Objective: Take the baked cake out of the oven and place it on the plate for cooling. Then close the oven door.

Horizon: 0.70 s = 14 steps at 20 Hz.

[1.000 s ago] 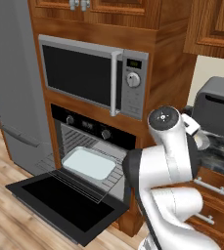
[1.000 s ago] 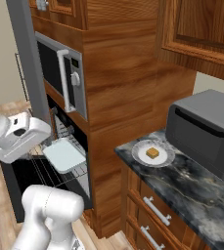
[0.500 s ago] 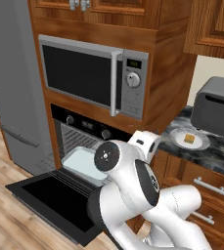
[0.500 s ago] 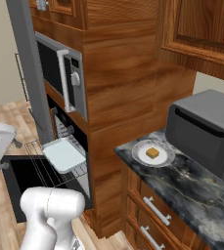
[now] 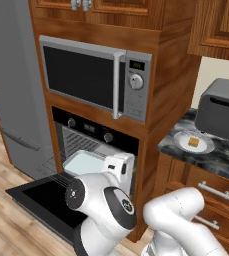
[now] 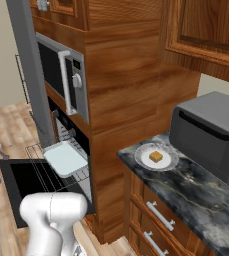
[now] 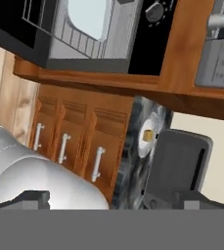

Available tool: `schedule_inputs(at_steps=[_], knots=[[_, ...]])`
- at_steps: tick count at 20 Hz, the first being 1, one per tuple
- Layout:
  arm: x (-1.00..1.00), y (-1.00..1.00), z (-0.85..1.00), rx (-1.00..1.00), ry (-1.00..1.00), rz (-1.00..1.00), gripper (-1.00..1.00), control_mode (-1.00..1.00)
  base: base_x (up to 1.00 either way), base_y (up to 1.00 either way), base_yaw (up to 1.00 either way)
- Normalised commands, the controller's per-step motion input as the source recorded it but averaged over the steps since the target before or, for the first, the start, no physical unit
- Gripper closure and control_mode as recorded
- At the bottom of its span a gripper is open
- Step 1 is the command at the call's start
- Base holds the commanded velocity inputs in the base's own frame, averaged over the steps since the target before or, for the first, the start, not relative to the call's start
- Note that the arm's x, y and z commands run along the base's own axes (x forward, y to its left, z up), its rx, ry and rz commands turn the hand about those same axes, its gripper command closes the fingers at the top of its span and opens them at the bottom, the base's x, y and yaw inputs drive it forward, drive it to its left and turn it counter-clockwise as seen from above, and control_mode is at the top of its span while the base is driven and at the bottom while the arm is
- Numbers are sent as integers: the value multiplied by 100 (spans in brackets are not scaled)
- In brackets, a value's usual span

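Resting on the plate (image 6: 156, 161) – the baked cake (image 6: 156, 156); oven door (image 5: 41, 197) down (gripper state, writing unreadable).

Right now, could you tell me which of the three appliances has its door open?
The black oven below the microwave: its oven door is folded down flat with a rack and pale tray pulled out. The microwave and the grey toaster box are shut.

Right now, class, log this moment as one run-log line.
cake: on plate | plate: on counter beside toaster | oven door: open | baking tray: on rack | left: close door
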Motion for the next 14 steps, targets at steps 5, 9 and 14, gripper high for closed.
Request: schedule_inputs(at_steps=[5, 9, 14], knots=[[17, 71, -30, -15, 14, 2, -100, -100, 0, 0, 0], [26, 84, -36, -18, 14, 1, -100, -100, 0, 0, 0], [40, 80, -45, -20, 15, 1, -100, -100, 0, 0, 0]])
